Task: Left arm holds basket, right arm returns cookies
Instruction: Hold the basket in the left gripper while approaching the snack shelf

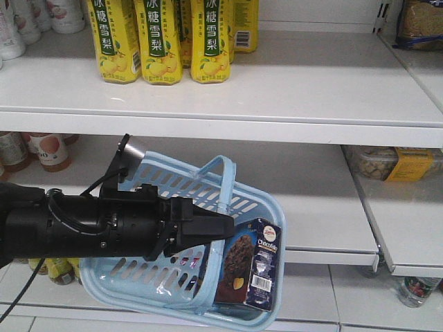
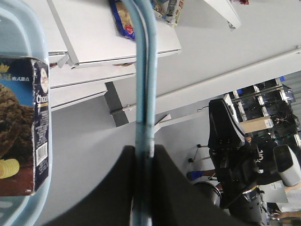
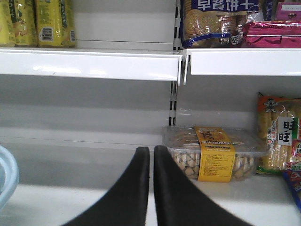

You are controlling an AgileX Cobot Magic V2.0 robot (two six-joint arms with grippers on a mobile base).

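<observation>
My left gripper (image 1: 223,225) is shut on the hoop handle (image 1: 228,181) of the light blue basket (image 1: 149,277), which hangs tilted in front of the lower shelf. In the left wrist view the handle (image 2: 143,70) runs straight down between the shut jaws of that gripper (image 2: 143,155). The cookies (image 1: 253,266), a dark navy-and-brown box, stand upright in the basket's right end, also seen as the cookies (image 2: 21,136) beside the basket rim (image 2: 33,42). My right gripper (image 3: 151,153) is shut with nothing in it, facing the lower shelf, with the basket's rim (image 3: 6,175) at its far left.
Yellow drink cartons (image 1: 159,41) stand on the upper shelf (image 1: 311,90). A clear snack tub with a yellow label (image 3: 211,153) sits on the lower shelf just right of my right gripper, with packets (image 3: 277,136) beyond it. A shelf upright (image 3: 175,101) divides the bays.
</observation>
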